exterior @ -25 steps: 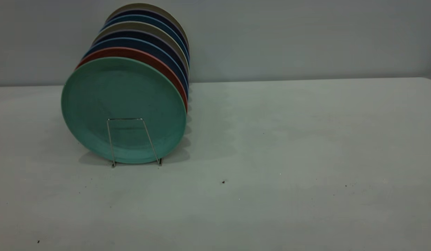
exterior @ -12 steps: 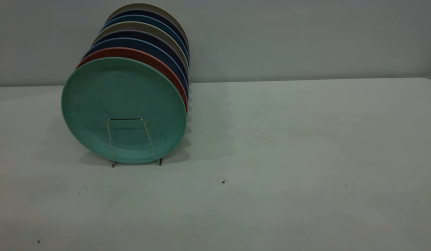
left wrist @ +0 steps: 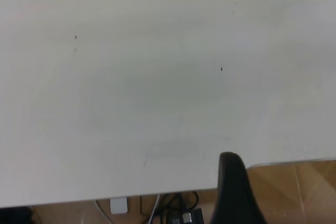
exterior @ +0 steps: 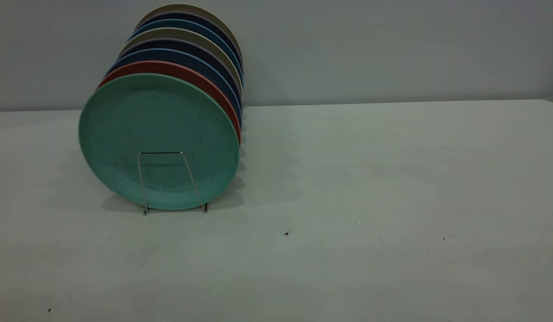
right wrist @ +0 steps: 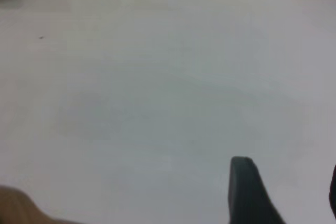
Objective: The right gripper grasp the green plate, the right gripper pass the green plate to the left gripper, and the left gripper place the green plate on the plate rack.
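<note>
At 9 o'clock on table (exterior: 370,179), green plate (exterior: 158,134) stands frontmost in plate rack (exterior: 169,179). I judge it light, rigid, slick; grip top rim. Left gripper (left wrist: 236,192): open; right gripper (right wrist: 252,192): partly closed.

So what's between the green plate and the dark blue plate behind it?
One salmon-pink plate stands between the green plate and the dark blue plate in the plate rack, shown in the exterior view.

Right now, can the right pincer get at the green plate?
Probably yes. The green plate stands frontmost in the plate rack, its face uncovered, bare table beside it. The right pincer hovers over bare table, outside the exterior view, so reach is uncertain.
</note>
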### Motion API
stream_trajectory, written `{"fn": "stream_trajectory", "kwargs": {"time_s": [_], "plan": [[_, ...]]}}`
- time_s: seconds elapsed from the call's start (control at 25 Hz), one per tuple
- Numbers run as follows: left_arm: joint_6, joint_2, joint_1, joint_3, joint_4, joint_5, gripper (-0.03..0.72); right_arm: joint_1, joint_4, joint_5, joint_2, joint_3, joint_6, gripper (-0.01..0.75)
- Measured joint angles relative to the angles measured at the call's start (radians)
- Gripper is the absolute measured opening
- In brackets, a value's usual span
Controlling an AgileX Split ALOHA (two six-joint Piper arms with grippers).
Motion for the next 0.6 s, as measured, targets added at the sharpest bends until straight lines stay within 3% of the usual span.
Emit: {"fn": "stream_trajectory", "kwargs": {"time_s": [0.28, 0.6], "plan": [[0.0, -0.064, -0.011, 0.0, 0.0, 0.0, 0.51, -0.039, 0.003, 0.0, 0.0, 0.0, 0.0, 0.39], [0.0, -0.141, 0.043, 0.0, 0.0, 0.002, 0.51, -0.046, 0.004, 0.0, 0.0, 0.0, 0.0, 0.39]]}}
